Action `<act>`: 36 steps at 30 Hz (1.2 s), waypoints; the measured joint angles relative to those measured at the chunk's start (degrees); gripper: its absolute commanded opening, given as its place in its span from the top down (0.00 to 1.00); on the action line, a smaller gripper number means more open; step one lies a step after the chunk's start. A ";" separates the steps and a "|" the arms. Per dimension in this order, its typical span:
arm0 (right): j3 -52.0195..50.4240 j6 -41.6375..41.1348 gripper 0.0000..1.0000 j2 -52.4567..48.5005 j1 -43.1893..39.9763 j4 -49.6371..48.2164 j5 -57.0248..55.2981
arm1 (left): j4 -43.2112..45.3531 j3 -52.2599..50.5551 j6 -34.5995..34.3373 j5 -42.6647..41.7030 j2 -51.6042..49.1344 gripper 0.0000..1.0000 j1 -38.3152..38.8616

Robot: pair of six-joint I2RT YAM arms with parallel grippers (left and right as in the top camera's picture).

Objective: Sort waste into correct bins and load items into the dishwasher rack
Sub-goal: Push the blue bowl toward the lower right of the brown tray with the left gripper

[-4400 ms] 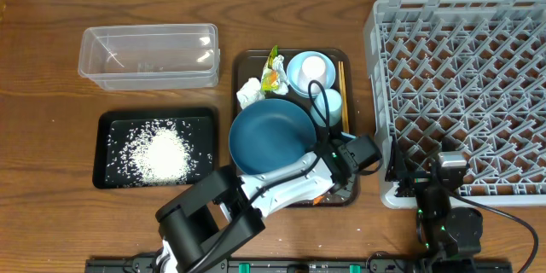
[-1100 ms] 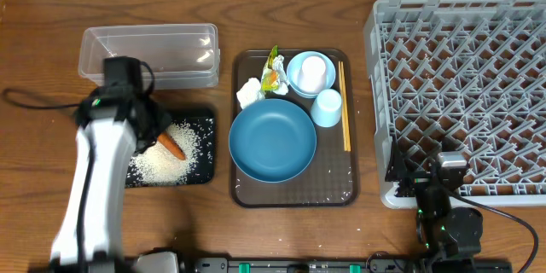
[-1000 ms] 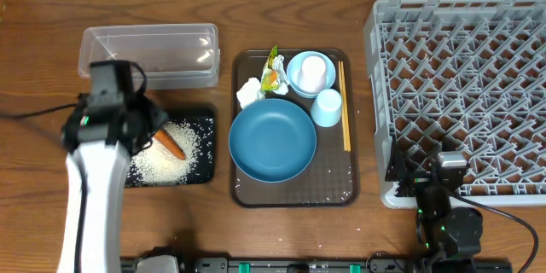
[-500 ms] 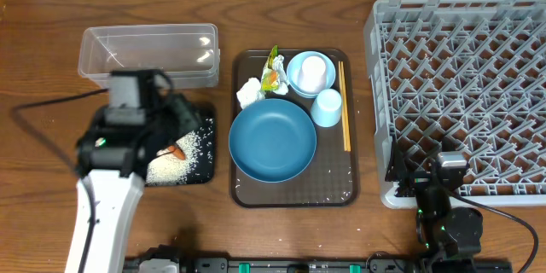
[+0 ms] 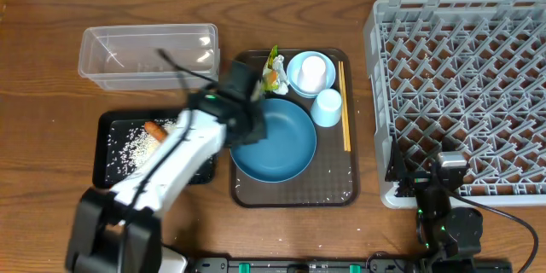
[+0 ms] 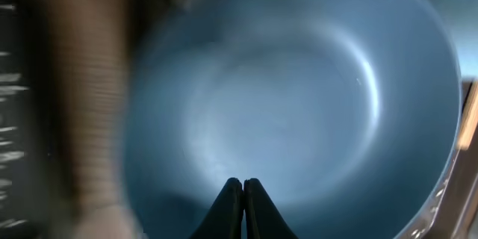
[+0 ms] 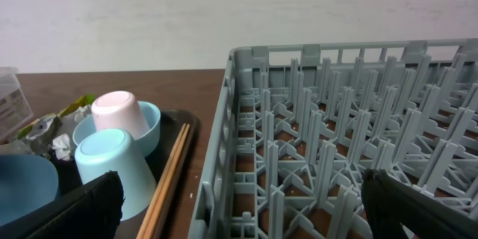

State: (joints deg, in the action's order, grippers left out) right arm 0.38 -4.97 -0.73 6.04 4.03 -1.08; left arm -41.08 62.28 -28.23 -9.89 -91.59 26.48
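Left claw [image 6: 243,188], pinched closed and empty, hovers over the blue bowl [image 5: 277,141] on the brown tray [image 5: 294,194]. Closed, it may shove the bowl into the blue cup [image 5: 326,107] rather than grip the rim.

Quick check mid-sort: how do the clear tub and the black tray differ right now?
The clear tub is see-through with taller walls; the black tray is opaque and shallow. The tub looks empty, while the tray holds rice grains and the carrot. Both are rectangular, similar in footprint, and sit left of the brown tray.
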 measured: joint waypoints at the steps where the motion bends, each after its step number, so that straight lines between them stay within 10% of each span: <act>1: 0.02 0.02 0.01 0.00 0.00 -0.02 0.00 | 0.57 0.00 -0.04 0.22 -0.87 0.94 1.75; 22: 0.02 0.00 0.01 0.00 0.00 -0.02 0.00 | 4.81 0.00 -4.61 2.58 -9.79 0.94 18.05; 36: 0.00 0.02 0.01 0.00 0.00 -0.02 0.00 | 4.00 0.00 -6.69 -9.94 -9.79 0.94 25.16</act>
State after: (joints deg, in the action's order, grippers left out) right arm 0.38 -4.95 -0.73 6.04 4.01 -1.08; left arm -37.08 62.28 -34.92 -19.84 -101.38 51.64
